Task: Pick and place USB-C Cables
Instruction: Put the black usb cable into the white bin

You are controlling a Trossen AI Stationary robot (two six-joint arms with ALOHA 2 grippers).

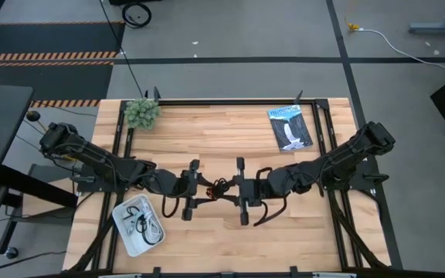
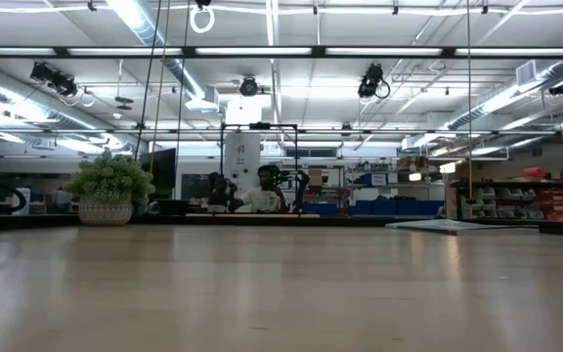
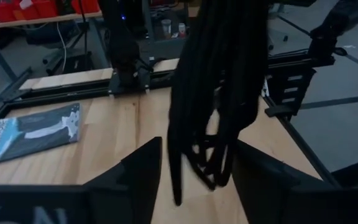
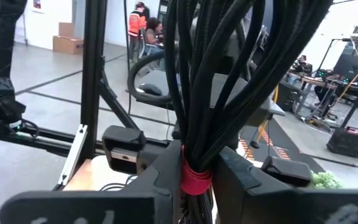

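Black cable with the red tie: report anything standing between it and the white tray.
Only the left gripper, which sits beside the black cable with the red tie on the tray's side. The right gripper clamps the cable mid-table. No other object shows on the wood toward the white tray.

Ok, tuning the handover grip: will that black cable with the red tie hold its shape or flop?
Probably floppy: the black cable with the red tie hangs in loose strands in the left wrist view. Its tie, pinched in the right gripper, should keep it bundled. Thin, so likely light.
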